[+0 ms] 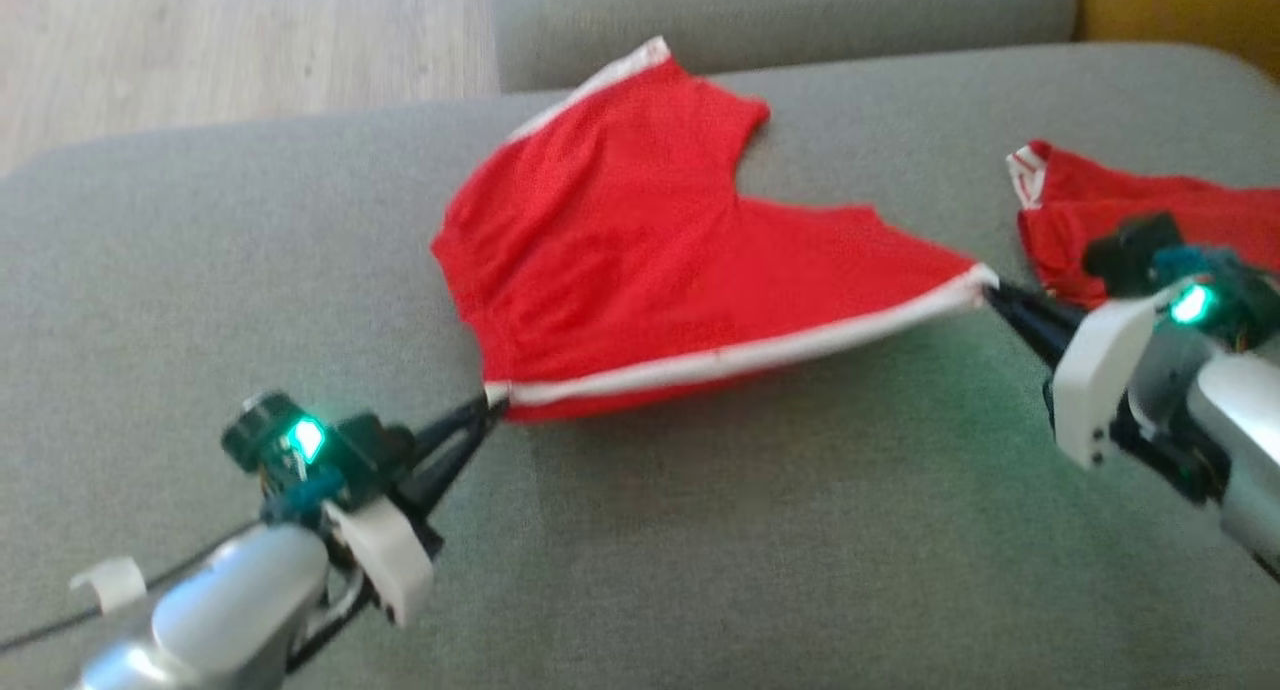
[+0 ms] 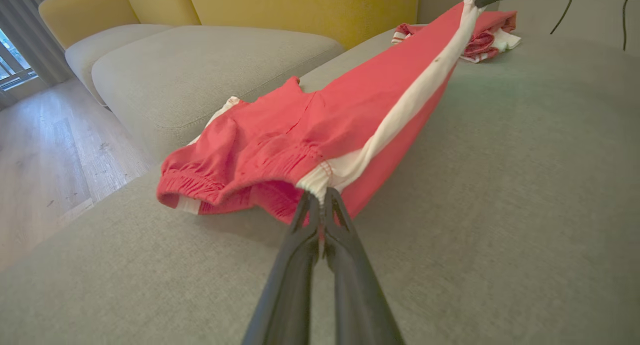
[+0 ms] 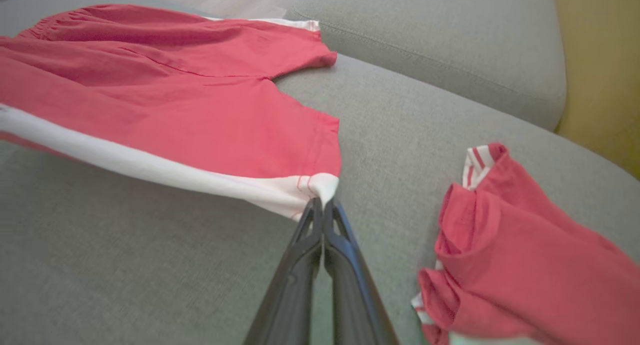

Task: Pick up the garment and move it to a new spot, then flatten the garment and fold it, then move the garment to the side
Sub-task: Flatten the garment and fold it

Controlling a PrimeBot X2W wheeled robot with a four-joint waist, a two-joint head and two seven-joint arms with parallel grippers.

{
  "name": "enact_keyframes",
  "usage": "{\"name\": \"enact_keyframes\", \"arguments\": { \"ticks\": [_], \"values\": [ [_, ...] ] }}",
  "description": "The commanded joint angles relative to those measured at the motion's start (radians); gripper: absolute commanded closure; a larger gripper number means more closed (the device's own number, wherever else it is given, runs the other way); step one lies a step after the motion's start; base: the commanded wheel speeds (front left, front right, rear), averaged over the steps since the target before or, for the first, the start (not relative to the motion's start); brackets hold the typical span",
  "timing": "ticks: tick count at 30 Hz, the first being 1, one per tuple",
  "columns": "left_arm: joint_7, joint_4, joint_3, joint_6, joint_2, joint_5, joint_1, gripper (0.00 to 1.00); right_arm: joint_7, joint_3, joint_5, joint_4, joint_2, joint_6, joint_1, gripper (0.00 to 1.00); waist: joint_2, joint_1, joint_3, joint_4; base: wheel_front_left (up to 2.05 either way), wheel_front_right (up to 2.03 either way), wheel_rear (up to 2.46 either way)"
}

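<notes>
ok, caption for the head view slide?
Left gripper and right gripper pinch opposite ends of the white stripe on the red shorts, taut over the grey sofa; another red garment lies nearby.

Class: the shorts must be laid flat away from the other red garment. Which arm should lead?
Probably left: the left gripper holds the shorts by the waistband, far from the other garment beside the right gripper.

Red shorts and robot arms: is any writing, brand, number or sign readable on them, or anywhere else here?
None: no word, number, brand or sign can be read anywhere.
The red shorts show only a plain white side stripe, the second red garment only white trim.
The left gripper and right gripper, both pinching the shorts, bear no lettering.
</notes>
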Motion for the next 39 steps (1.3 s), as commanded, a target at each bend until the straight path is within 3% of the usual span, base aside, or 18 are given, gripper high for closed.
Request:
{"name": "enact_keyframes", "arguments": {
  "ticks": [1, 4, 10, 17, 22, 33, 39],
  "values": [
    [-0.009, -0.036, 0.03, 0.018, 0.035, -0.007, 0.0, 1.0, 0.027, 0.013, 0.036, -0.051, -0.062, -0.001, 0.037, 1.0, -0.0001, 0.0001, -0.047, -0.01, 0.0, 0.0, 0.0],
    [-0.009, -0.06, 0.023, 0.029, 0.037, -0.009, 0.033, 1.0, 0.057, 0.029, 0.069, -0.091, -0.097, -0.001, 0.069, 1.0, -0.0001, 0.0001, -0.072, -0.013, 0.0, 0.0, 0.0],
    [0.001, -0.157, 0.003, 0.074, 0.058, -0.017, 0.112, 1.0, 0.173, 0.058, 0.172, -0.236, -0.23, -0.001, 0.176, 1.0, -0.0001, 0.0001, -0.109, -0.016, 0.0, 0.0, 0.0],
    [0.037, -0.283, -0.008, 0.132, 0.09, -0.027, 0.166, 1.0, 0.239, 0.019, 0.228, -0.376, -0.342, -0.001, 0.268, 1.0, -0.0001, 0.0001, -0.115, -0.013, 0.0, 0.0, 0.0],
    [0.058, -0.331, -0.006, 0.15, 0.107, -0.03, 0.166, 1.0, 0.241, -0.044, 0.195, -0.4, -0.336, -0.001, 0.273, 1.0, -0.0001, 0.0001, -0.1, -0.002, 0.0, 0.0, 0.0],
    [0.066, -0.339, 0.056, 0.167, 0.103, -0.051, 0.078, 1.0, 0.254, -0.184, 0.05, -0.388, -0.254, -0.001, 0.149, 1.0, -0.0001, 0.0001, -0.003, 0.04, 0.0, 0.0, 0.0],
    [0.076, -0.315, 0.082, 0.149, 0.091, -0.05, -0.002, 1.0, 0.275, -0.227, -0.02, -0.361, -0.203, -0.001, 0.021, 1.0, -0.0001, 0.0001, 0.088, 0.073, 0.0, 0.0, 0.0]
  ]
}}
